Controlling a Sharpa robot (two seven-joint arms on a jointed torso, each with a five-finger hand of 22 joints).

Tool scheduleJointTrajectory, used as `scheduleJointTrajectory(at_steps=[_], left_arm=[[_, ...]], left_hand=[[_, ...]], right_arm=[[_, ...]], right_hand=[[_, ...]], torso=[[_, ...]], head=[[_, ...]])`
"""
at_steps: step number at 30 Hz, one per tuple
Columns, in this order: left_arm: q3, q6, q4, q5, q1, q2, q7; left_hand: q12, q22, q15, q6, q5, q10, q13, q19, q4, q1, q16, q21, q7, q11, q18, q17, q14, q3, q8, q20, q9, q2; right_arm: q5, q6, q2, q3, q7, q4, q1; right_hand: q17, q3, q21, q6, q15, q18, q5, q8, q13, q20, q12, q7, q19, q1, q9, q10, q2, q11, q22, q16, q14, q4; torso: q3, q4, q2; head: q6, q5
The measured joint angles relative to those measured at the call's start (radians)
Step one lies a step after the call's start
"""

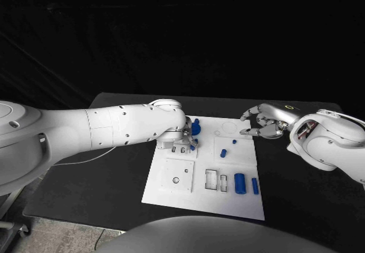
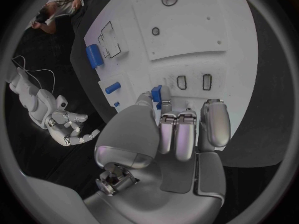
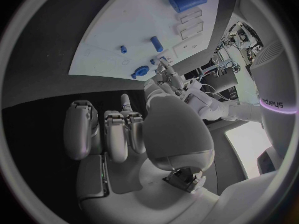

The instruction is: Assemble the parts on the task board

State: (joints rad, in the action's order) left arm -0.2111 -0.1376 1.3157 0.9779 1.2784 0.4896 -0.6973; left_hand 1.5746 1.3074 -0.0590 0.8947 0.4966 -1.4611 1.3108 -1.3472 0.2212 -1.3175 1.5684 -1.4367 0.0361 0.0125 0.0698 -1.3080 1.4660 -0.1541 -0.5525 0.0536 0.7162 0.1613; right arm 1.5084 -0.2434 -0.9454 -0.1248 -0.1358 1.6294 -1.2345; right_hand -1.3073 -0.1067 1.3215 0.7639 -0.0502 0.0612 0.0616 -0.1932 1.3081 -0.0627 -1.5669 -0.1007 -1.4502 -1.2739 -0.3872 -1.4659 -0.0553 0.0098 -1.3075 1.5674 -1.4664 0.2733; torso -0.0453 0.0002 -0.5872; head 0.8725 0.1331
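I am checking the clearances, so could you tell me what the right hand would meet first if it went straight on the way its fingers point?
Probably the task board; the right hand points down towards it at a slant, though depth is unclear.

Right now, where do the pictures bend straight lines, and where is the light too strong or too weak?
Head view: board edges straight, evenly lit; the background goes black. Left wrist view: fisheye curves the board edges; a dark frame rings the circle. Right wrist view: the same bending of the board, and a bright patch near the rim is washed out.
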Motion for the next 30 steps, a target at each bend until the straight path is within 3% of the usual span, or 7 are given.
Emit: scheduleJointTrajectory(at_steps=[9,15,18,21,23,30], left_arm=[[0.001,-0.001,0.004,0.000,0.000,0.010,0.001],[0.000,0.001,0.011,0.000,0.000,0.026,0.001],[0.000,0.001,0.015,0.000,-0.001,0.036,0.001],[0.000,0.002,0.020,0.000,-0.001,0.043,0.000],[-0.001,0.002,0.023,0.001,-0.001,0.048,0.000],[-0.001,0.002,0.035,0.001,-0.004,0.063,0.000]], left_hand=[[0.000,0.000,-0.004,0.010,0.003,0.007,0.001,0.000,-0.002,-0.020,0.000,0.004,-0.002,-0.004,0.000,0.000,0.000,0.108,0.017,-0.007,0.038,-0.029],[-0.001,0.000,-0.022,0.012,-0.003,0.003,-0.004,0.000,0.009,0.015,0.000,0.008,0.000,0.012,0.000,0.000,0.003,0.215,0.025,-0.007,0.073,-0.087],[-0.002,0.000,-0.021,0.014,-0.003,-0.003,-0.003,0.000,0.012,0.037,0.000,0.008,0.001,0.018,0.000,0.000,0.002,0.272,0.032,-0.007,0.092,-0.112],[-0.002,0.001,-0.018,0.014,-0.003,-0.003,-0.003,0.000,0.012,0.042,0.000,0.008,0.001,0.018,0.000,0.000,-0.001,0.283,0.033,-0.007,0.094,-0.117],[-0.002,0.001,-0.018,0.019,-0.009,-0.003,-0.003,0.000,0.010,0.071,0.000,0.013,0.006,0.018,0.000,0.000,-0.001,0.348,0.044,-0.007,0.116,-0.147],[-0.002,0.001,-0.018,0.024,-0.009,-0.003,-0.003,-0.003,0.005,0.088,0.000,0.013,0.001,0.018,0.000,0.000,-0.001,0.396,0.051,-0.010,0.130,-0.163]], right_arm=[[-0.002,0.000,0.000,0.000,0.000,-0.001,0.001],[-0.006,0.001,-0.002,0.000,0.000,-0.002,0.002],[-0.007,0.001,-0.003,0.000,0.000,-0.003,0.003],[-0.009,0.001,-0.003,0.000,0.000,-0.004,0.003],[-0.010,0.002,-0.003,0.000,0.000,-0.004,0.003],[-0.014,0.004,-0.002,0.000,0.000,-0.005,0.004]], right_hand=[[-0.001,0.000,-0.004,0.000,0.000,0.000,0.004,0.000,0.000,0.000,0.000,0.000,0.000,0.000,0.001,0.000,0.000,0.000,0.000,0.000,0.000,0.000],[-0.001,0.002,-0.008,0.004,0.000,0.000,0.004,0.000,0.000,-0.004,0.000,-0.004,0.004,0.000,0.004,0.000,0.000,0.000,0.000,0.000,0.000,-0.002],[-0.001,0.003,-0.008,0.004,0.000,0.000,0.004,0.000,0.000,-0.004,0.000,-0.004,0.004,0.004,0.004,0.000,0.004,0.000,0.000,0.000,0.000,-0.003],[-0.001,0.003,-0.008,0.004,0.000,0.000,0.004,0.000,0.000,-0.004,0.000,-0.004,0.004,0.004,0.004,0.000,0.004,0.000,0.000,0.000,0.000,-0.003],[-0.001,0.003,-0.008,0.004,0.000,0.000,0.004,0.000,0.000,-0.004,0.000,-0.004,0.004,0.004,0.004,0.000,0.004,0.000,0.000,0.000,0.000,-0.003],[-0.001,0.003,-0.008,0.004,0.000,0.000,0.004,0.000,0.000,-0.004,0.000,-0.004,0.004,0.004,0.005,0.000,0.004,0.000,-0.001,0.000,0.000,-0.003]], torso=[[0.0001,0.0008,0.000],[0.0001,0.0012,0.000],[0.0000,0.0013,0.000],[-0.0001,0.0017,0.000],[-0.0002,0.0018,0.000],[-0.0005,0.0019,0.000]], head=[[0.000,0.002],[0.000,0.003],[0.000,0.004],[0.000,0.006],[0.000,0.007],[0.000,0.010]])
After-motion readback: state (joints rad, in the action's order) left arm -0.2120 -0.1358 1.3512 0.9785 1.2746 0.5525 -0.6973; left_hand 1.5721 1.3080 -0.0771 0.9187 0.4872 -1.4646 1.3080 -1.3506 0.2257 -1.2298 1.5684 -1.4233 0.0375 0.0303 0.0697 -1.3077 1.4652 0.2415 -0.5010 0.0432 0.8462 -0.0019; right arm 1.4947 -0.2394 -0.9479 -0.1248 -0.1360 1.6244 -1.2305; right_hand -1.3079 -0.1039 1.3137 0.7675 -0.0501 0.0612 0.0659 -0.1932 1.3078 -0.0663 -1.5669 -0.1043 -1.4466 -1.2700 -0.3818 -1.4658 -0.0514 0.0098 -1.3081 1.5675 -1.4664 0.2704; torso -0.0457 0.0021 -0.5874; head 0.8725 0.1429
